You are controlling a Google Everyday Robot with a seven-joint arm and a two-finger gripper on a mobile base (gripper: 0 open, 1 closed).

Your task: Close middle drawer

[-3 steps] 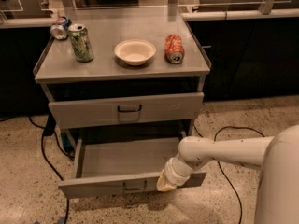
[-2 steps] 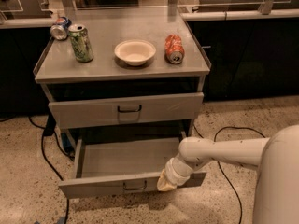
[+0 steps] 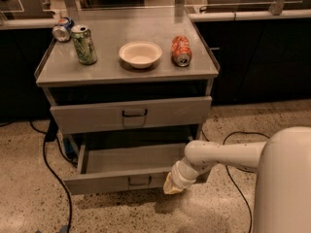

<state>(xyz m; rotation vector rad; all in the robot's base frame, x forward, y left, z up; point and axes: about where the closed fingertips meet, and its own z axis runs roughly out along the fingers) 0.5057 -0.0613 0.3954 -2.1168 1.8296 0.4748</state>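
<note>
The middle drawer (image 3: 104, 182) is pulled out of the grey cart, low down. It has a low flat front with a small dark loop handle (image 3: 140, 181), and its inside looks empty. My gripper (image 3: 172, 185), with a yellowish tip, is at the right part of that drawer's front, close against it, just right of the handle. My white arm (image 3: 218, 155) reaches in from the right. The drawer's right end is hidden behind the arm.
Above it is a drawer with a taller front (image 3: 131, 113), nearly shut. On the cart top (image 3: 107, 67) are an upright green can (image 3: 84, 44), a white bowl (image 3: 140, 54), a lying orange can (image 3: 181, 50) and another lying can (image 3: 62, 29). Cables (image 3: 48, 164) run on the floor. Dark counters stand on both sides.
The open drawer's front seems to have moved slightly back toward the cart. My gripper has moved back a little with it.
</note>
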